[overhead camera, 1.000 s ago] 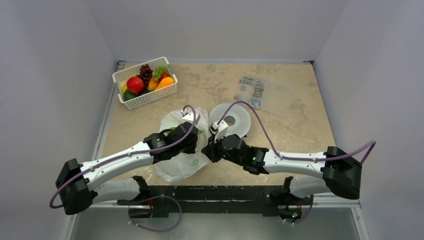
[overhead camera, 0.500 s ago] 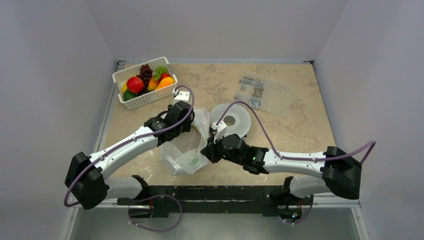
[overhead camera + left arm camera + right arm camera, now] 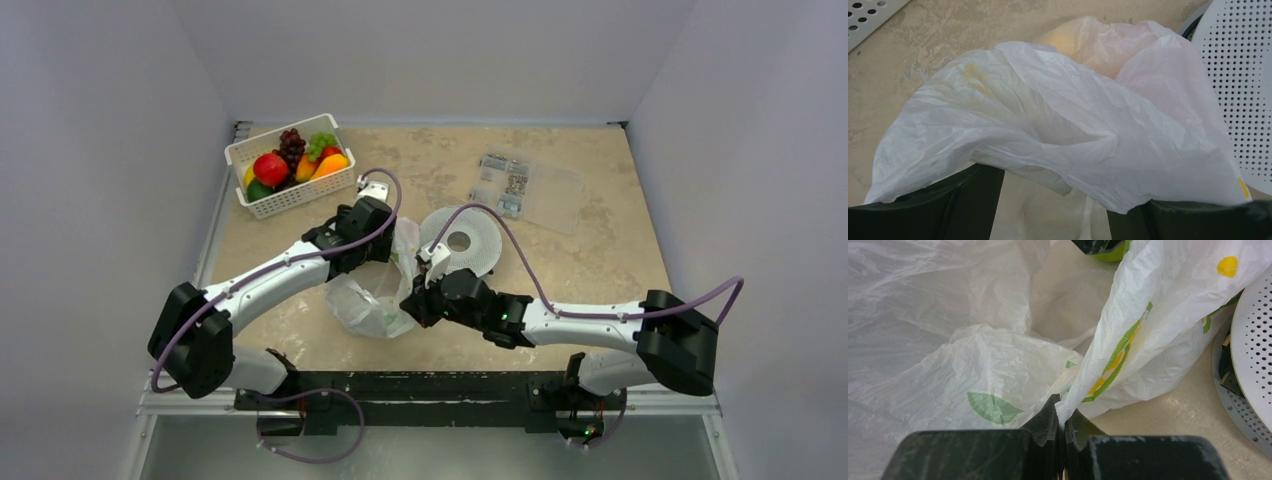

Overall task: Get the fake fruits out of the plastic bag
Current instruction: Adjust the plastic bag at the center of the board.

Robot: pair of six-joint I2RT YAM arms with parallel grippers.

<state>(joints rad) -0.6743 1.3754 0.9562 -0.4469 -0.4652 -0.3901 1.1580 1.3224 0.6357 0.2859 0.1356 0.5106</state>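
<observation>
The plastic bag [image 3: 372,300] lies crumpled on the counter [image 3: 600,260] near its front edge, between the two arms and just beside a white perforated disc [image 3: 470,240]. The right pincer [image 3: 1063,412] is clenched on a fold of the bag's printed edge, pinning it. The left pincer [image 3: 1063,197] is released, its jaws well apart with loose film draped over them (nothing firm between them that I can see). A basket [image 3: 300,198] at the far left holds fruits [image 3: 290,158], well apart from the bag.

The step in hand looks like opening the bag to reach whatever is left inside. The next move calls for the right side to hold its pinch while the left goes into the mouth without snagging the thin film.

The overhead view gives the layout but not the jaws. The left wrist view shows a yellow-orange patch [image 3: 1073,42] through the film, possibly a fruit, though too veiled to be sure. Only the right wrist view shows the pinch, the green leaf print and a scrap of green [image 3: 1108,255] at its top edge.
</observation>
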